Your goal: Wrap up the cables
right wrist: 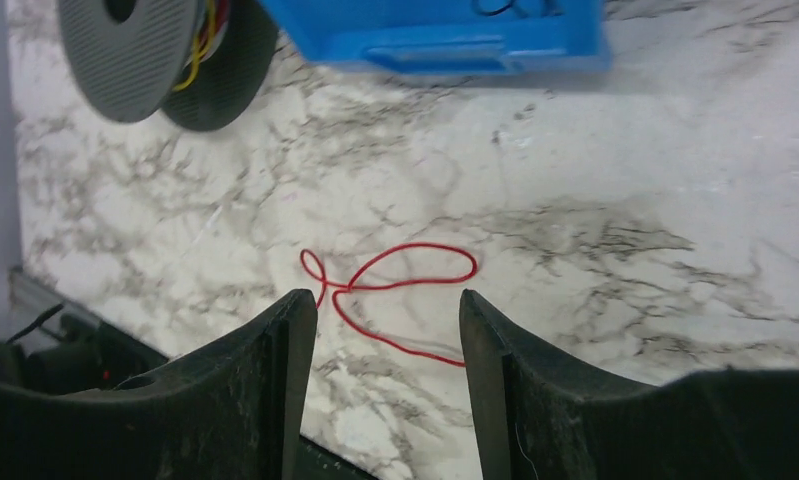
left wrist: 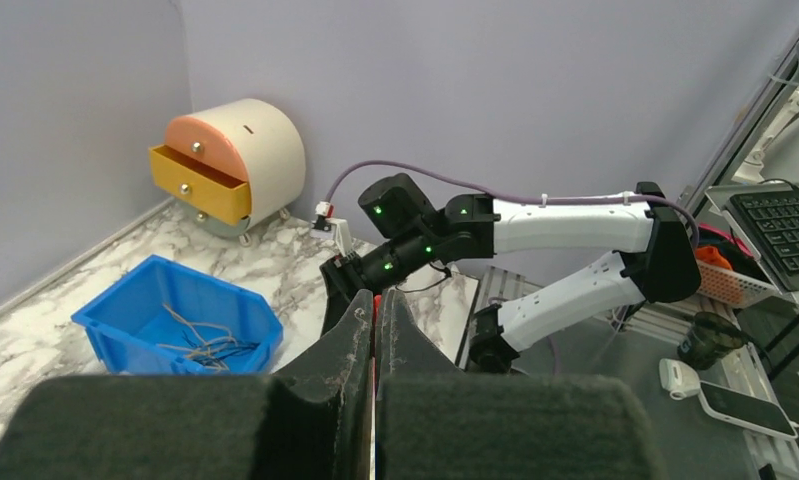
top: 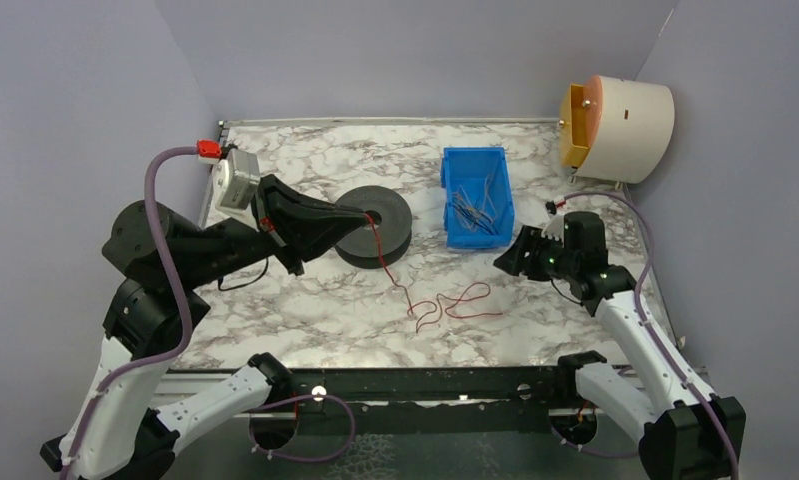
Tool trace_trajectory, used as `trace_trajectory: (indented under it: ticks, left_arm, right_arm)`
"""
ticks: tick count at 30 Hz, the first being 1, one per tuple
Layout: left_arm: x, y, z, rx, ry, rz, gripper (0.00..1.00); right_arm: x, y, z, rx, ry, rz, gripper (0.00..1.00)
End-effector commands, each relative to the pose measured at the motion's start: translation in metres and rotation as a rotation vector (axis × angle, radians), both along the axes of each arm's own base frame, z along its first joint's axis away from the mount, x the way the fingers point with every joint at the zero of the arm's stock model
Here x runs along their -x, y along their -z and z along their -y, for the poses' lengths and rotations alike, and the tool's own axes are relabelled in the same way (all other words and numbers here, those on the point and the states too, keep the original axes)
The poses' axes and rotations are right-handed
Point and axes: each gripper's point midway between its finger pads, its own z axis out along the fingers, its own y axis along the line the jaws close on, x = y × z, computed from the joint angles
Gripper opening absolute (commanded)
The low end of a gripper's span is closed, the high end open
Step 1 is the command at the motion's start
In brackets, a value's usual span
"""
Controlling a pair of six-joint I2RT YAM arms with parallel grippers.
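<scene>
Tabletop: blue bin, probably wires.

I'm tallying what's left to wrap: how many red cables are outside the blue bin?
1: the red cable runs from the raised left gripper into loops on the table. Others may hide in the blue bin.

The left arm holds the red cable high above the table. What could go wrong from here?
1. The loose red cable lies in crossing loops on the table; pulled in, they may tighten into a knot.
2. Nothing visibly holds the spool, and the right jaws are open and apart from it, so winding may drag it.
3. The left jaws are shut on a very thin cable; it could slip out.
</scene>
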Motion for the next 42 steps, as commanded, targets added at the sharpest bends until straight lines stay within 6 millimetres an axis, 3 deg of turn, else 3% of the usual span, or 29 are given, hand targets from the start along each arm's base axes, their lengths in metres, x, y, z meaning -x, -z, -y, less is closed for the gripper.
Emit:
trace_trajectory:
  ticks: [1,12,19,22,29,34,39,42]
  left_arm:
    - [0.008,-0.007,0.006,0.023,0.067,0.003,0.0]
    - [-0.003,0.033,0.025,-0.053,0.12,-0.092,0.0]
    - [-0.027,0.063,0.035,-0.098,0.068,-0.163,0.0]
    - [-0.044,0.082,0.039,-0.124,0.015,-0.216,0.0]
    - [-0.068,0.111,0.051,-0.182,-0.03,-0.314,0.0]
    - [-0.072,0.124,0.057,-0.214,-0.019,-0.354,0.0]
    - [-0.07,0.131,0.057,-0.233,-0.006,-0.372,0.0]
    - [-0.066,0.131,0.056,-0.238,0.005,-0.37,0.0]
  right_arm:
    - [0.025,-0.043,-0.037,-0.149,-0.25,0.046,0.6]
    - [0.065,-0.161,-0.073,-0.332,-0.601,0.434,0.61]
    - [0.085,-0.212,-0.089,-0.447,-0.789,0.564,0.61]
    - [0.087,-0.218,-0.1,-0.484,-0.845,0.554,0.61]
    - [0.096,-0.219,-0.149,-0.51,-0.95,0.533,0.63]
    - [0.106,-0.214,-0.183,-0.54,-1.045,0.512,0.63]
    - [0.105,-0.204,-0.201,-0.533,-1.067,0.502,0.63]
    - [0.1,-0.195,-0.206,-0.511,-1.059,0.488,0.54]
